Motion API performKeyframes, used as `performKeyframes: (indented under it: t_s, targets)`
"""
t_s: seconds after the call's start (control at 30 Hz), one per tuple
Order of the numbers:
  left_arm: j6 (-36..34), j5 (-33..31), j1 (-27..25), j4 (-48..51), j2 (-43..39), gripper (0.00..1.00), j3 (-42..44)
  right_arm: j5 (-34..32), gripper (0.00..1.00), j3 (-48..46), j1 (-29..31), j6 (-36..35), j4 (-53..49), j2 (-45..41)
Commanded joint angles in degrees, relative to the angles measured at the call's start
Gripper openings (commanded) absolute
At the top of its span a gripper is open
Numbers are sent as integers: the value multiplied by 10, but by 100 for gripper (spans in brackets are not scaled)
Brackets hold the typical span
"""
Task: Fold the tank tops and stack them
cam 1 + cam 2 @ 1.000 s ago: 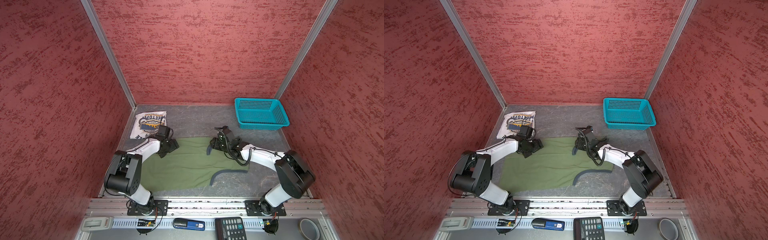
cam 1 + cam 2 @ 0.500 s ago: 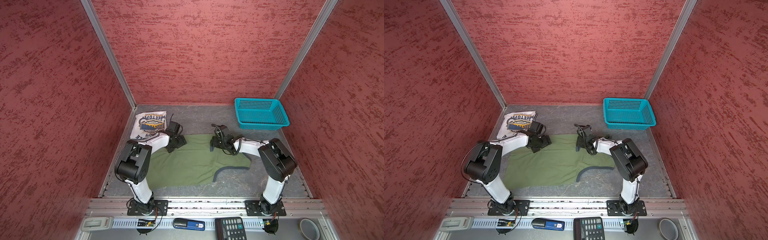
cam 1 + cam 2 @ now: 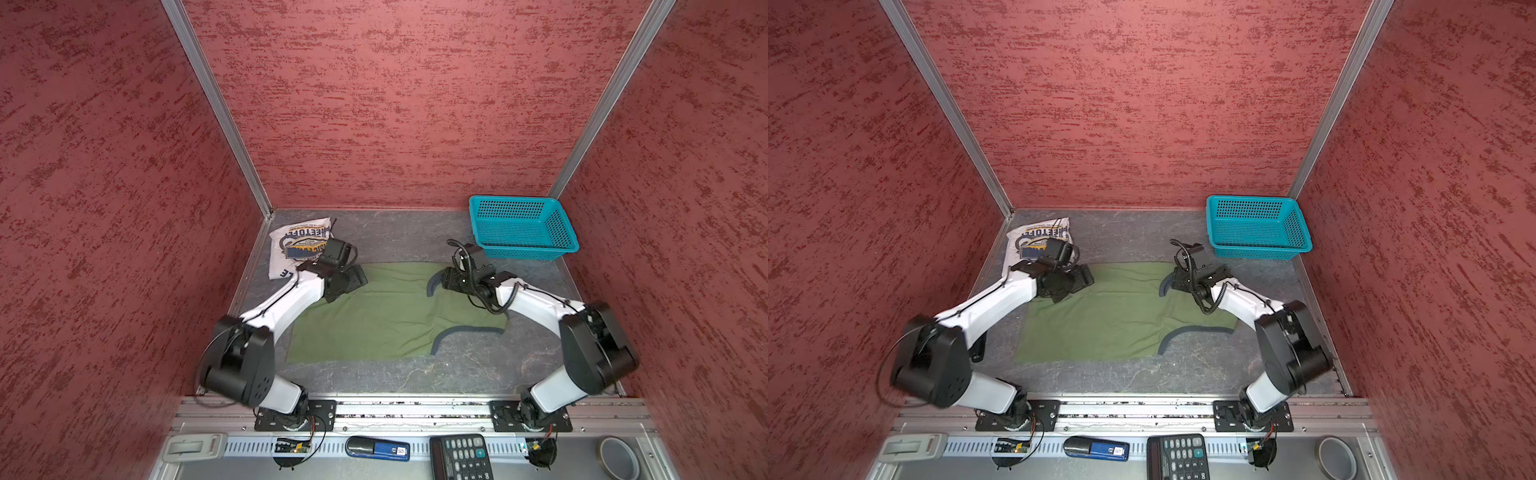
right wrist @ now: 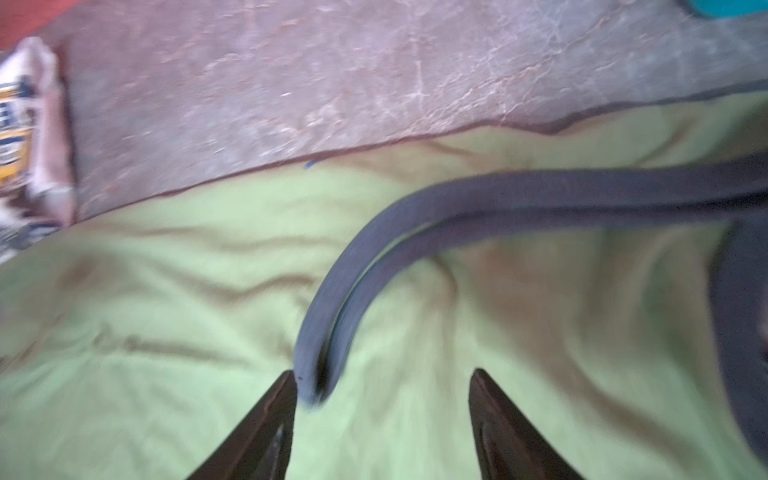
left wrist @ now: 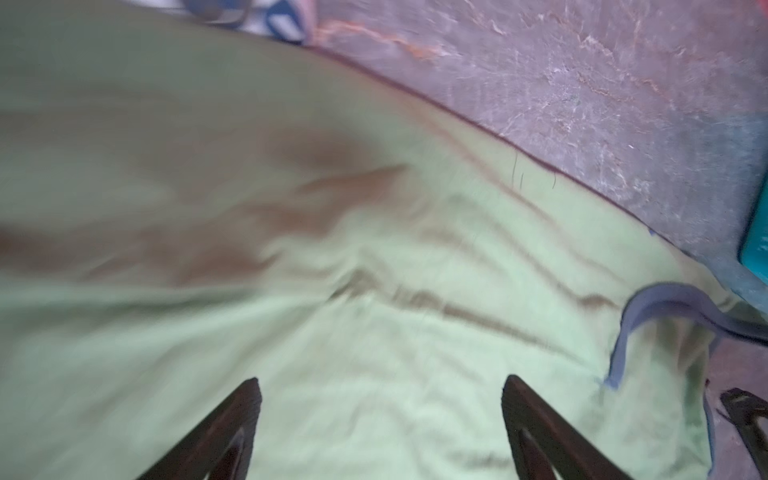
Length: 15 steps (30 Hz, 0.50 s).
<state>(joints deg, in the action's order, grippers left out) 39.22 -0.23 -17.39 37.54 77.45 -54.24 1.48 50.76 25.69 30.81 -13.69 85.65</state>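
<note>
1. The olive tank top [image 3: 374, 316] is the big one. It's spread over the middle of the bench [image 3: 407, 237], with its far edge right where both arms are working. It's limp and already rippled up there. If the two sides get lifted unevenly, I'd guess the fold lands crooked or the cloth bunches.
2. The white tank top [image 3: 299, 245] sits folded in the far left corner of the bench, just beside the left arm's wrist. Any sideways swing there could clip it and mess up that fold, and it's presumably half of the final stack.
3. The teal basket [image 3: 523, 251] is in the far right corner, near the right arm but apart from it. Low risk, though a wide pull-back could nudge it.
4. The left gripper [image 5: 380, 380] has its jaws spread wide with nothing between them, hovering low over green cloth near the shirt's far left corner. If it closes too far in from the edge, it'll pinch a tent of fabric rather than the hem. It might also catch only one layer, but I can't tell how many layers lie there.
5. The right gripper [image 4: 382, 374] also has its jaws apart and isn't clamped on anything.
6. The grey trim [image 4: 374, 232] curls up and ends right against one of the right gripper's fingers. If the jaws close on just that strap, it would stretch while the body stays put.
</note>
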Motion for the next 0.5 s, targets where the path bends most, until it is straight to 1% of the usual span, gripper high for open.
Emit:
performKeyframes:
  t_s: [0.0,0.07,0.13,0.2,0.33,0.47]
  targets:
    - [47,-39,39,98,-93,91,85,13,67,-49,30,6,-66,-70]
    - [77,-40,74,134,-159,90,132,21,66,-78,49,25,-84,-106]
    - [109,-41,93,158,-205,89,167,26,66,-100,64,41,-96,-134]
    - [152,-37,111,178,-234,89,198,35,66,-121,71,52,-99,-159]
    - [221,-45,132,196,-269,86,249,48,66,-142,74,54,-108,-181]
    - [249,-59,138,201,-277,81,266,64,66,-150,76,53,-108,-192]
